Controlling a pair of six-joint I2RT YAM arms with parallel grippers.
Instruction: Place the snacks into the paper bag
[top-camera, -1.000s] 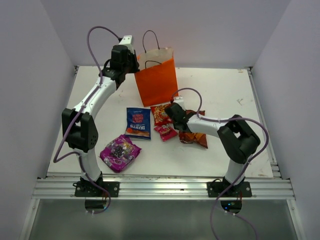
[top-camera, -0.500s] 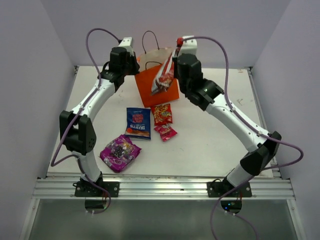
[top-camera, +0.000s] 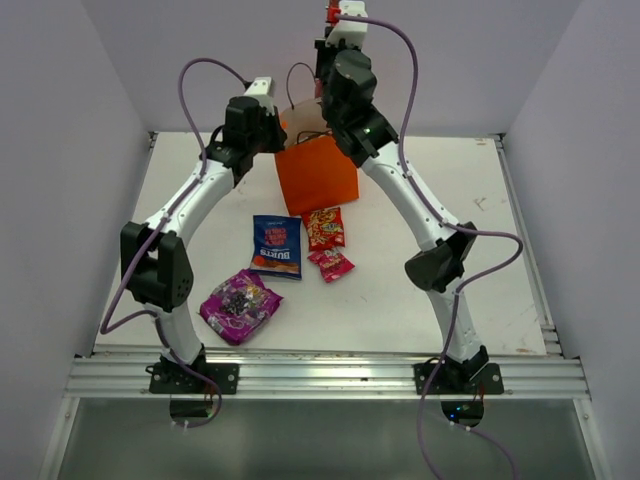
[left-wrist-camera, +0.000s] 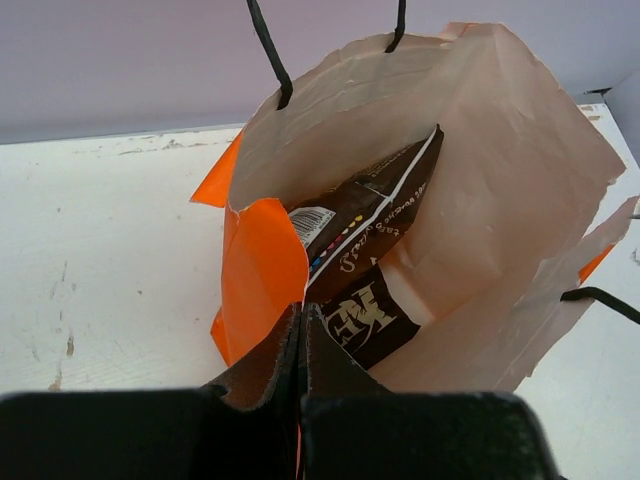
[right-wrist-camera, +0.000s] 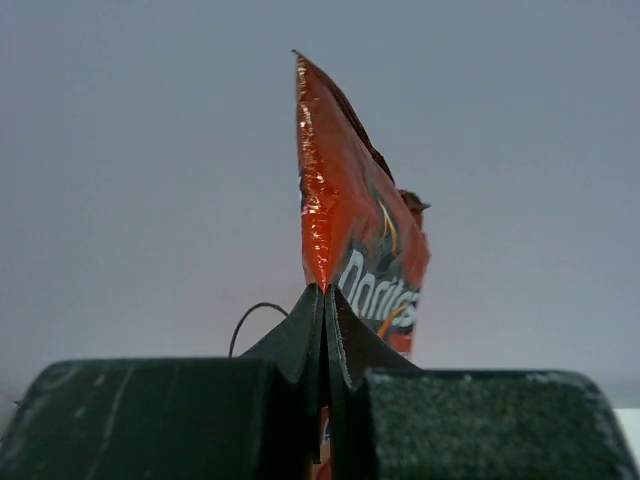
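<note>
- Right gripper (right-wrist-camera: 322, 300) clenched on Doritos bag (right-wrist-camera: 355, 220), held high; paper bag (top-camera: 318, 175) below it.
- Left gripper (left-wrist-camera: 300, 320) pinches the bag's near rim; Kettle chips bag (left-wrist-camera: 365, 240) sits inside, just beyond.
- Judged one of six packed. Blue bag (top-camera: 277, 245), purple bag (top-camera: 240, 304), red-yellow packet (top-camera: 324, 228) and pink-red packet (top-camera: 331, 265) lie outside, well below both grippers.

A scuffed white table (top-camera: 470, 170) sits between pale lavender walls (top-camera: 60, 120), a metal rail (top-camera: 320, 378) along its near edge
</note>
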